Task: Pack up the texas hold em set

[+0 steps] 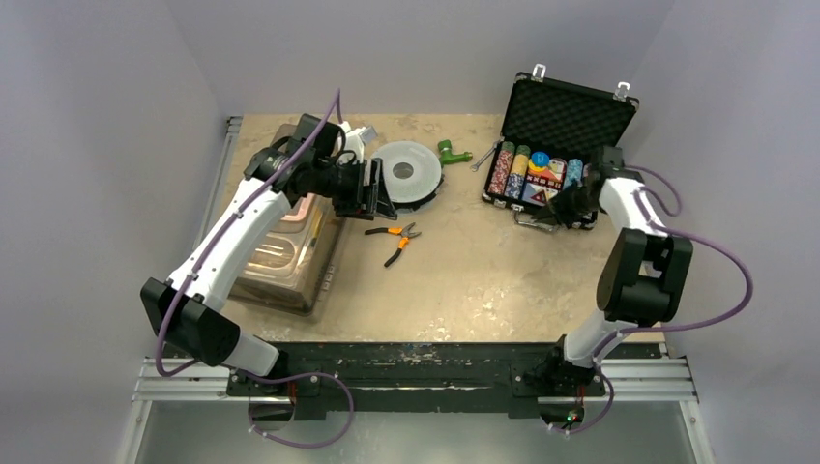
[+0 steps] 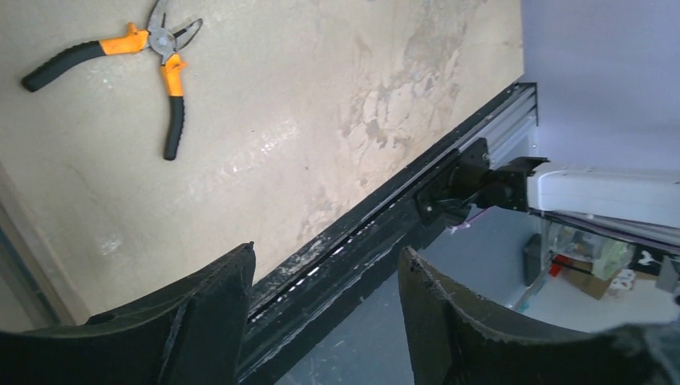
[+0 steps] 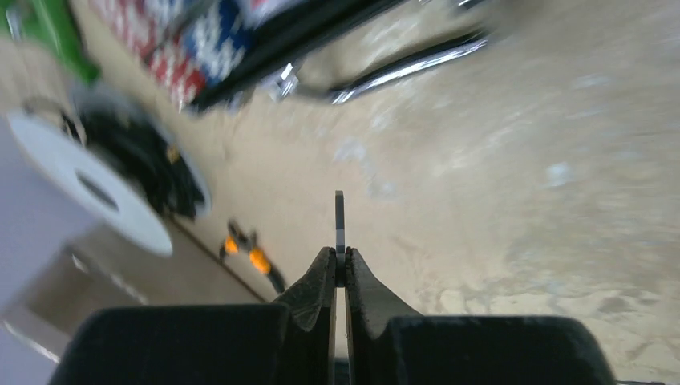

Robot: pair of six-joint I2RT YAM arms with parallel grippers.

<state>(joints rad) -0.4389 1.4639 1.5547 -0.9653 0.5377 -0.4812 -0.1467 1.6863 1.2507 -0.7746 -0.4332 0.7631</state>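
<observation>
The black briefcase [image 1: 571, 111] stands open at the back right, foam lid up, with multicoloured chip rows [image 1: 527, 169] and small buttons inside. My right gripper [image 1: 571, 208] hovers at the case's front edge. In the right wrist view it [image 3: 339, 255] is shut on a thin dark chip [image 3: 339, 220] seen edge-on, with the case's chrome handle [image 3: 409, 68] and blurred chips [image 3: 184, 48] beyond. My left gripper [image 1: 372, 188] is raised beside the grey spool; in the left wrist view it [image 2: 325, 257] is open and empty, and points toward the table's near edge.
A clear plastic bin [image 1: 290, 242] lies under the left arm. The grey disc spool [image 1: 408, 172] sits at the back centre, with a green tool [image 1: 450, 152] and a small wrench [image 1: 483, 159] beside it. Orange-handled pliers [image 1: 395, 237] lie mid-table and also show in the left wrist view [image 2: 152, 48].
</observation>
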